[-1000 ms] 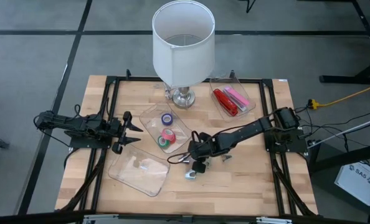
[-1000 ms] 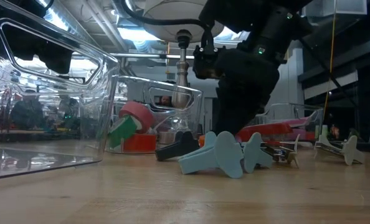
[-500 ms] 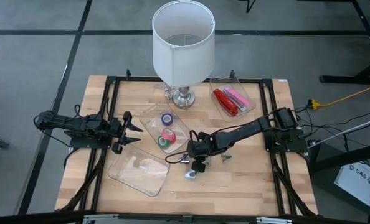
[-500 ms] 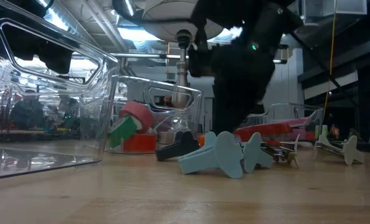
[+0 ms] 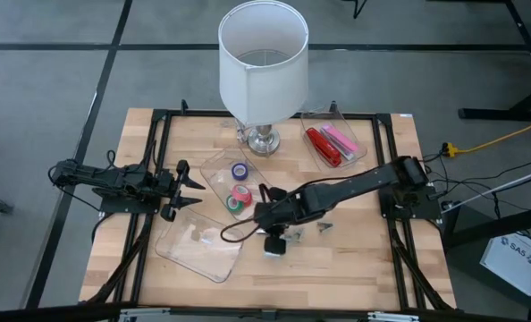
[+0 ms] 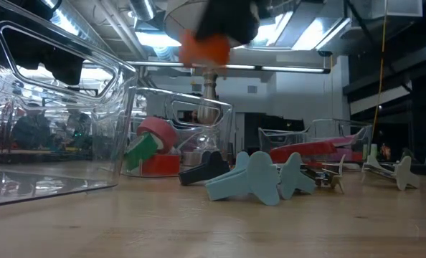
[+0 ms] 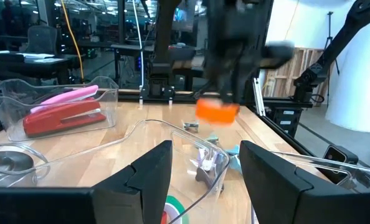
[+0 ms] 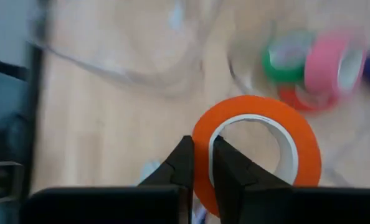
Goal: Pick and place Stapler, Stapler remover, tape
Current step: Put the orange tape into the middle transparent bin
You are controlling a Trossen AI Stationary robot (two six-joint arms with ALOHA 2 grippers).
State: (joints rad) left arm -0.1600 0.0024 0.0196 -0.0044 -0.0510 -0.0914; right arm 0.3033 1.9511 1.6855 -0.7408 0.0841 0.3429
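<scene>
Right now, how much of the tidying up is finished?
Done: red stapler in its tray; purple, pink and green tape in theirs. In hand: the right tool carries an orange tape roll. Left: staple removers lie on the table; the left tool waits.

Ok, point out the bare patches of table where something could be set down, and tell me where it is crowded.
Bare wood runs along the table's near edge, and between the stapler tray and the right arm. Crowded: the middle, where the right end effector holds the orange tape beside the tape tray, with staple removers scattered below.
</scene>
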